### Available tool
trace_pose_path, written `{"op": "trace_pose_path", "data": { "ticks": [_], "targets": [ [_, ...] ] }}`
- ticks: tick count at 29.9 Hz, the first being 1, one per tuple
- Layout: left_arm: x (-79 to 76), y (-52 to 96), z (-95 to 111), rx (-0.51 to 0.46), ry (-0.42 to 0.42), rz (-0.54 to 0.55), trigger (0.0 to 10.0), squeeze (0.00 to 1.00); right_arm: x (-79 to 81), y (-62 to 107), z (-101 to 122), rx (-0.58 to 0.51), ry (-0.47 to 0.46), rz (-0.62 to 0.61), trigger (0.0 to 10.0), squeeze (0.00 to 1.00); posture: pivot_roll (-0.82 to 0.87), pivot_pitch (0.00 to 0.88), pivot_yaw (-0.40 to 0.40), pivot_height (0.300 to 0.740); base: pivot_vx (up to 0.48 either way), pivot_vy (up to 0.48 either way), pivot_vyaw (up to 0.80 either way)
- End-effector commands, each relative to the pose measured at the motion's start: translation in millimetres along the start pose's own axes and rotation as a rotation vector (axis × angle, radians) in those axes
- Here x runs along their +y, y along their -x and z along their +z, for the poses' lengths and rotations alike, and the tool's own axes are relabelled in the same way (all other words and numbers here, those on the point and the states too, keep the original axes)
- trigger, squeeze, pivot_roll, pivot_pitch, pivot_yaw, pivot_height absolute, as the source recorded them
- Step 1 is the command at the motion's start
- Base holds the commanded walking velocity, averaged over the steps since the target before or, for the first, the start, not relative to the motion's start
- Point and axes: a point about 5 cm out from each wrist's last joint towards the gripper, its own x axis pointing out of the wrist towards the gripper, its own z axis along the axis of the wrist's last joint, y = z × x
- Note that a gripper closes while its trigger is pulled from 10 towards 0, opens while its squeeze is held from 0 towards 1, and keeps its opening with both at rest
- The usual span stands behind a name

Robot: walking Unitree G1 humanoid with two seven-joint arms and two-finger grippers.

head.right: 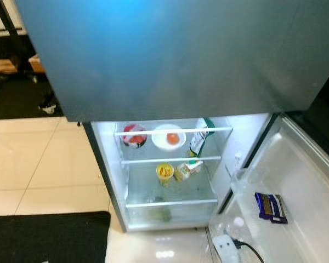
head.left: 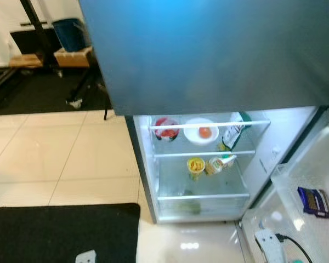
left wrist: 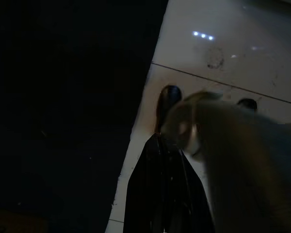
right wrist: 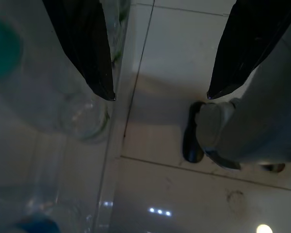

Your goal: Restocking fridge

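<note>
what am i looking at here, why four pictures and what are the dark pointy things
A walking humanoid robot is restocking a fridge, and it took all four pictures at once. The first two come from the two eyes of its head camera, looking down into the open fridge. The upper shelf holds a red bowl, a white bowl with something orange in it, and a pouch. The shelf below holds a yellow cup and a small carton. A dark blue packet lies in the open door's rack.

The other two come from cameras on its wrists. The dark pointy things are the fingers of its claws. The right claw is open and empty, pointing at the tiled floor. The left claw shows too dark to judge.
</note>
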Motion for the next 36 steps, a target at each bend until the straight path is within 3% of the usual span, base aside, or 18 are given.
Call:
{"op": "trace_pose_path", "data": {
  "ticks": [1,13,30,36],
  "targets": [
    [4.2,1.8,-5.1,0.018,-0.014,0.011,10.0,0.0,3.9,-0.5,-4.0,0.013,-0.001,0.008,10.0,0.0,-0.07,0.0,-0.02,0.74,-0.304,0.0,0.0],
    [2.7,1.0,-2.3,0.01,-0.016,0.007,10.0,0.0,4.0,-0.7,-3.9,0.024,-0.003,0.008,10.0,0.0,-0.07,0.0,-0.018,0.74,-0.31,0.0,0.0],
    [1.0,0.5,-2.1,0.012,-0.016,0.003,10.0,0.0,-0.2,0.6,-7.3,0.041,-0.01,-0.007,10.0,0.0,-0.08,0.0,-0.022,0.74,-0.302,0.0,-0.79],
    [1.2,0.6,-2.1,0.019,-0.058,-0.001,10.0,0.0,-1.3,0.8,-7.0,0.04,0.001,-0.01,10.0,0.0,-0.08,0.0,-0.026,0.74,0.0,0.0,0.0]
  ]
}}
